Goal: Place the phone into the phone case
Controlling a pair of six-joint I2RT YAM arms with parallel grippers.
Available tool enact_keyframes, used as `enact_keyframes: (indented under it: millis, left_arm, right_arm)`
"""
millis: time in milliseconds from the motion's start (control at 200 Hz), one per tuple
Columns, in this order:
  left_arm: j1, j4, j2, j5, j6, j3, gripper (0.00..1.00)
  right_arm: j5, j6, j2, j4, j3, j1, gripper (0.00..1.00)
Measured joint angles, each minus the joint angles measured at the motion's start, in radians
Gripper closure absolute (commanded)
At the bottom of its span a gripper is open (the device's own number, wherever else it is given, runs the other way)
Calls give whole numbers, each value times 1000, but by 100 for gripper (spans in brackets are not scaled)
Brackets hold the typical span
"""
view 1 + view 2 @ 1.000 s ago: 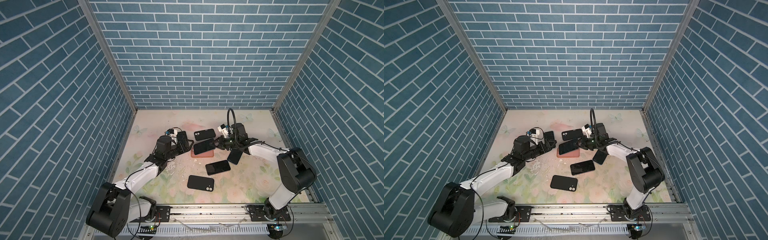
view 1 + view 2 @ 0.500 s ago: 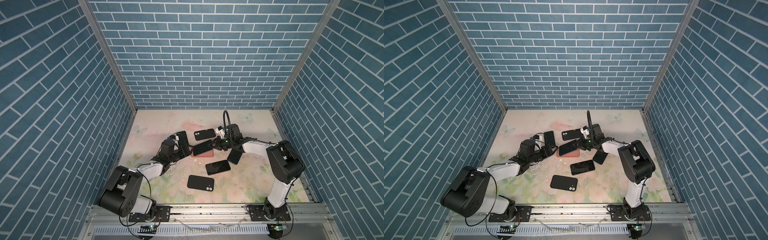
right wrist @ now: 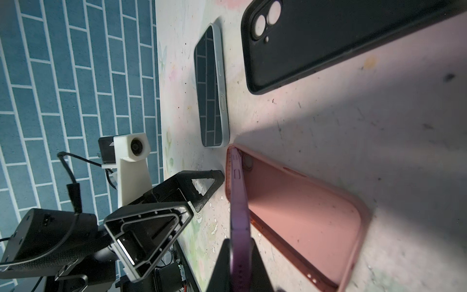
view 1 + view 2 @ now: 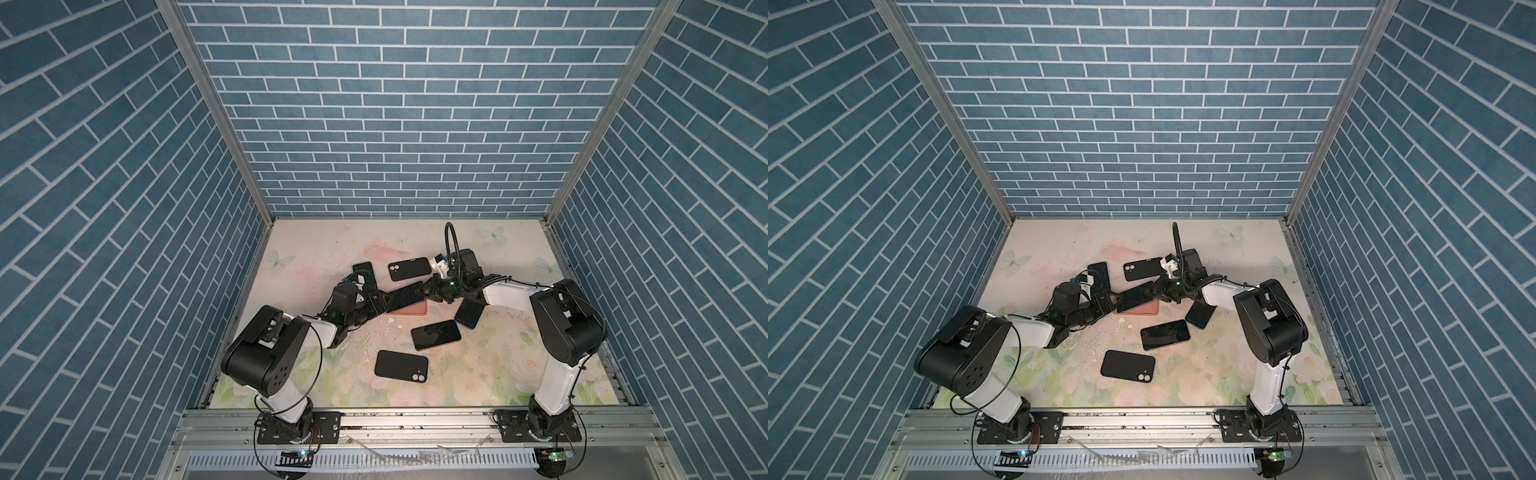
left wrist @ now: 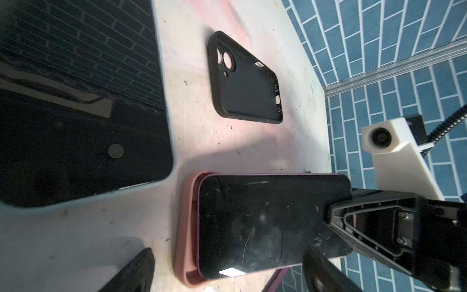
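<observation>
Right fingers (image 3: 221, 270) clamp purple phone (image 5: 265, 222), tilted into pink case (image 3: 303, 215); left fingers (image 3: 149, 227) apart.

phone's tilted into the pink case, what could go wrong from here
1. The phone is tilted, only its far end in the pink case; pressed down by the right pincer, that end may pop out.
2. The left pincer is open, not gripping the case, which could slide into the light-rimmed phone nearby.

We note a dark-screened phone (image 5: 265, 225) with one end inside the rim of the pink case (image 5: 183, 227) and the other end clamped by the right gripper (image 5: 338, 217). An empty black case (image 5: 247, 83) lies apart on the table (image 5: 202, 141), open side up
</observation>
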Motion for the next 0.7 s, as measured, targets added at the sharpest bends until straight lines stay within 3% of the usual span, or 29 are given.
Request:
enact_keyframes:
  millis: [335, 700]
  left_arm:
    - [-28, 64, 29, -14, -39, 0, 7]
    - [-47, 68, 29, -60, -48, 0, 7]
  right_arm:
    - [25, -26, 17, -18, 19, 21, 100]
    - [32, -71, 39, -56, 39, 21, 89]
